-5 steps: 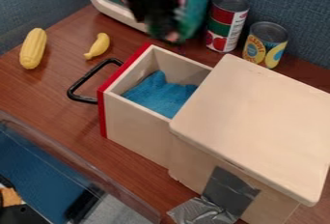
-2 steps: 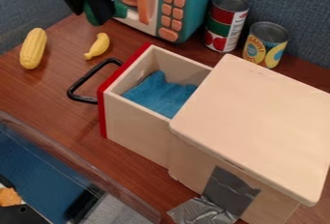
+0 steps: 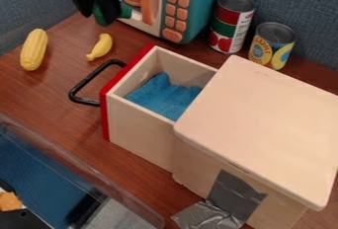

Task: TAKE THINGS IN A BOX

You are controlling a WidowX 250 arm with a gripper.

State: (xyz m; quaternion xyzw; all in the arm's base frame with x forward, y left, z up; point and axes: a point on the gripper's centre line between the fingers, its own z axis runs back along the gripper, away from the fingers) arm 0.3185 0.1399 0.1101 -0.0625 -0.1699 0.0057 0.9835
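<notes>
My gripper (image 3: 102, 7) hangs at the upper left, before the left side of the toy microwave, shut on a dark green object (image 3: 104, 16) whose shape is partly hidden. The wooden box's drawer (image 3: 137, 124), with a red front, is pulled out, and a blue cloth (image 3: 166, 97) lies inside it. A yellow corn cob (image 3: 34, 50) and a small yellow banana (image 3: 100, 47) lie on the table left of the drawer.
The teal and white microwave (image 3: 191, 6) stands at the back beside a red can (image 3: 231, 23) and a yellow-labelled can (image 3: 271, 45). A black handle (image 3: 80, 86) juts from the drawer. A clear bin edge (image 3: 86, 176) crosses the lower left.
The gripper and the green object have moved left from in front of the microwave, then shifted slightly right since the second frame. The drawer, corn and banana have stayed put.
</notes>
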